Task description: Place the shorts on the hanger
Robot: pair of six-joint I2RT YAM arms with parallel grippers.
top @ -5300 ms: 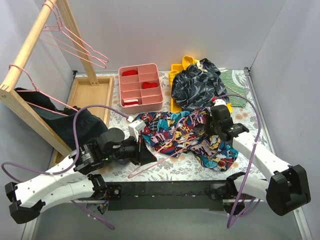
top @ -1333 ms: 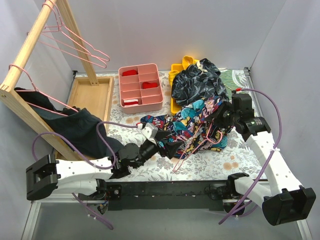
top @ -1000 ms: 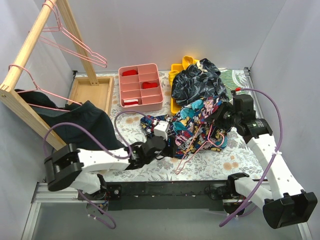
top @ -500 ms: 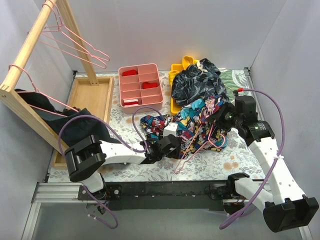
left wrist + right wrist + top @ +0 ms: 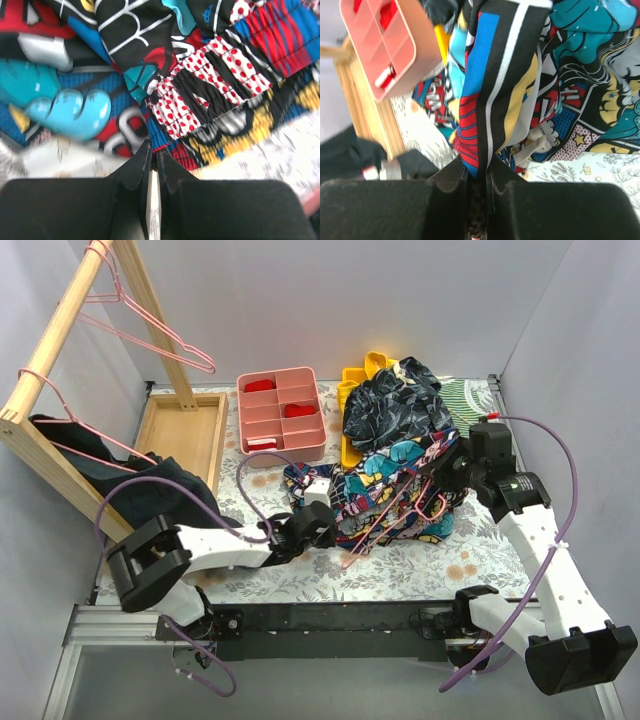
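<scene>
Over the floral mat (image 5: 480, 560), right jaws pinch the floppy shorts (image 5: 385, 495); left jaws closed beside their ruched waistband (image 5: 210, 85).

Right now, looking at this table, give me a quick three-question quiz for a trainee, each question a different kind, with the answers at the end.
1. True or false: the right gripper is shut on the shorts.
2. The pink hanger nearest the grippers is: A touching the shorts, B hanging up high, C lying apart from any cloth.
3. What colour is the divided box beside the wooden tray?
Key: 1 true; 2 A; 3 pink.
</scene>
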